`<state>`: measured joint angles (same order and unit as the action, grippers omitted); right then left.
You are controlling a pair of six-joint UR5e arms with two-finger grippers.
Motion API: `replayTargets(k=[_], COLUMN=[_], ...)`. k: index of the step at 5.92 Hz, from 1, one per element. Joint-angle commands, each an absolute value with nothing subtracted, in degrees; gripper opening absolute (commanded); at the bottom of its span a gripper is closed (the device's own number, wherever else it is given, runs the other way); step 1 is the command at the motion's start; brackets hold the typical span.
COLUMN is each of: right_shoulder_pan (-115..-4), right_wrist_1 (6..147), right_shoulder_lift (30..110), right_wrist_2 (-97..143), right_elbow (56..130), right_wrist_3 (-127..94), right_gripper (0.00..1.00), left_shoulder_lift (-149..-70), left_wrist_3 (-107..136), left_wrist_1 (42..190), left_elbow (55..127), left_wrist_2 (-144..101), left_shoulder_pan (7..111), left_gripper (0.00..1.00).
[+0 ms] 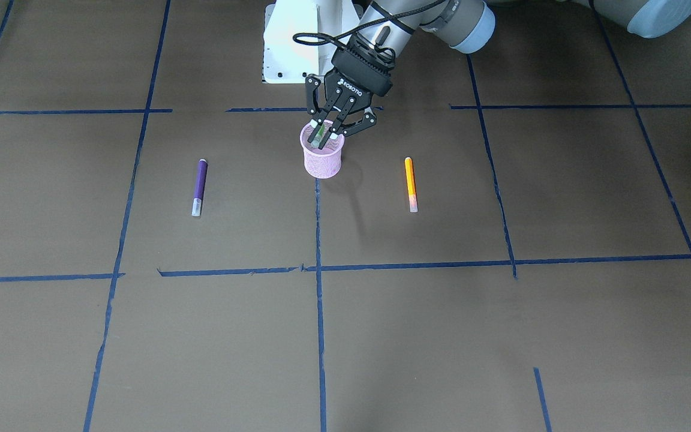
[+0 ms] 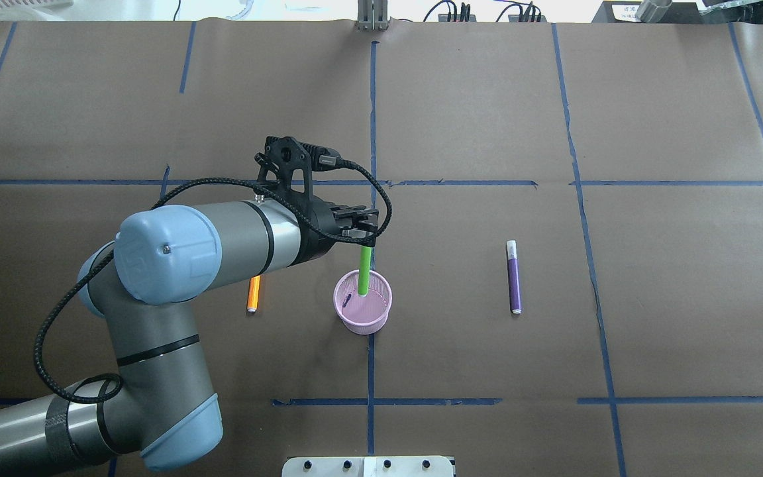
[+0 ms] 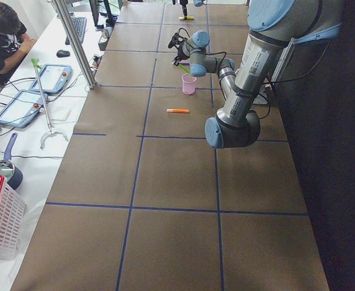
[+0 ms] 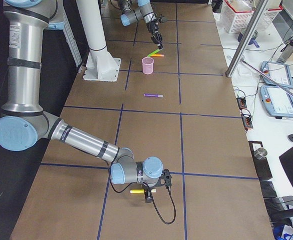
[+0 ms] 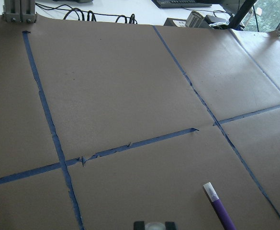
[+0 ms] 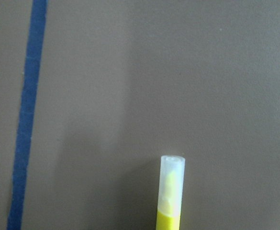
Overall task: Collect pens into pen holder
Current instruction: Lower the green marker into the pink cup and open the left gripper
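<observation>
Yellow pen [image 6: 170, 194] beside right gripper [image 4: 148, 193], outside overhead view.

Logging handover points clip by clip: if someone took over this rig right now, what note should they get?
Left gripper: shut on the green pen, which is tilted with its lower end at the mouth of the pink pen holder; not yet released.
Right gripper: far from the holder, beside a yellow pen lying on the table; it is open.
Purple pen and orange pen lie flat, one on each side of the holder.
Done: green pen brought to the holder.
Left: release it, then collect the others.
</observation>
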<state>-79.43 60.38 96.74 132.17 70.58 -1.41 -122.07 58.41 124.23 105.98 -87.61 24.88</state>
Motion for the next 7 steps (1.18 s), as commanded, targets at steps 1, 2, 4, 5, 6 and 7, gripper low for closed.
replayTargets(k=[1,2,4,5,6,7], right_shoulder_pan=[-79.5,-79.5,-79.4,-79.4,-79.4,-79.4], right_wrist_1=[60.4,60.4,60.4,60.4,60.4,60.5], right_shoulder_lift=[96.8,96.8,96.8,96.8,96.8,96.8], right_wrist_2=[132.2,132.2,132.1,132.2,132.1,132.1], right_elbow=[70.6,70.6,70.6,70.6,70.6,70.6], right_wrist_3=[-1.4,-1.5,-1.4,-1.5,-1.5,-1.5], right_gripper=[1.0,1.0,1.0,1.0,1.0,1.0], left_shoulder_lift=[-121.1,-121.0,-121.0,-121.0,-121.0,-121.4], left_wrist_3=[58.3,58.4,58.5,58.6,58.8,58.8], left_wrist_1=[128.4,128.6,128.8,128.8,128.8,128.8], left_elbow=[103.5,103.1,101.3,101.3,101.3,101.4], left_wrist_2=[-87.5,-87.5,-87.5,-87.5,-87.5,-87.5], left_shoulder_pan=[24.5,24.5,23.2,23.2,23.2,23.1], left_gripper=[0.0,0.0,0.0,0.0,0.06,0.99])
